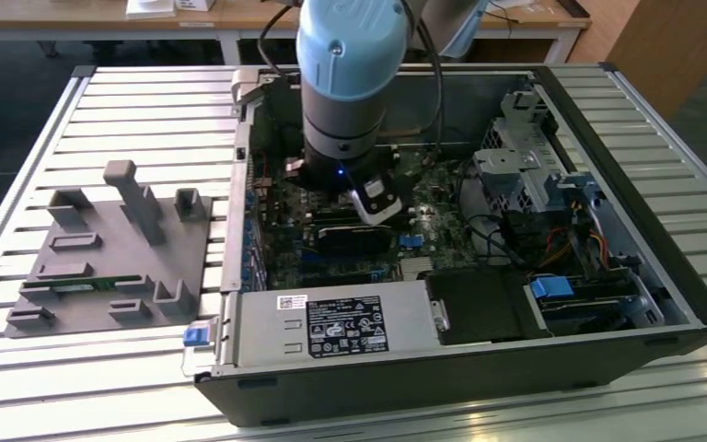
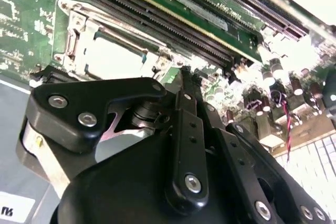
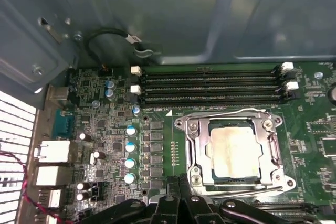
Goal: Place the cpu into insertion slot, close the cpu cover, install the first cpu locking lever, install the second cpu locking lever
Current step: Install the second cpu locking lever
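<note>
Silvery square cpu (image 3: pixel 234 153) under windowed metal cpu cover (image 3: pixel 195 150)

I see slatted aluminium worktable (image 1: pixel 34 138), wooden desks (image 1: pixel 108 28) behind, wooden cabinet (image 1: pixel 666 37) at exterior view's right.

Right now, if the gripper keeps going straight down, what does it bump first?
Probably the free end of a cpu locking lever, beside the cpu cover closed over the cpu. The gripper points there; depth is unclear.
</note>
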Action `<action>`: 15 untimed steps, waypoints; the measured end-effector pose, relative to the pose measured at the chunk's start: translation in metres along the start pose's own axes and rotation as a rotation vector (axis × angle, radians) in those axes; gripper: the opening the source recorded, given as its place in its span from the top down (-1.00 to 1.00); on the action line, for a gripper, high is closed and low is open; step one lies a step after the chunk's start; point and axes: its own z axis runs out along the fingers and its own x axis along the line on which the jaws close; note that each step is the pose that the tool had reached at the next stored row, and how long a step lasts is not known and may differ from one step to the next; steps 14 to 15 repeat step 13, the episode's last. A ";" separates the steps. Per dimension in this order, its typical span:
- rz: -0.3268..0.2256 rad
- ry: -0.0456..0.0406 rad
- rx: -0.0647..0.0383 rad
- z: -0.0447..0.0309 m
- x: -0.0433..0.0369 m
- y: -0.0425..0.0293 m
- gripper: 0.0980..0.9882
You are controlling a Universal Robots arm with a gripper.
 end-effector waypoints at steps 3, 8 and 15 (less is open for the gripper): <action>0.000 0.0000 0.000 -0.0093 0.0002 0.0034 0.99; 0.000 0.0001 0.000 -0.0230 0.0004 0.0085 0.99; 0.000 0.0000 0.000 -0.0267 0.0005 0.0099 0.99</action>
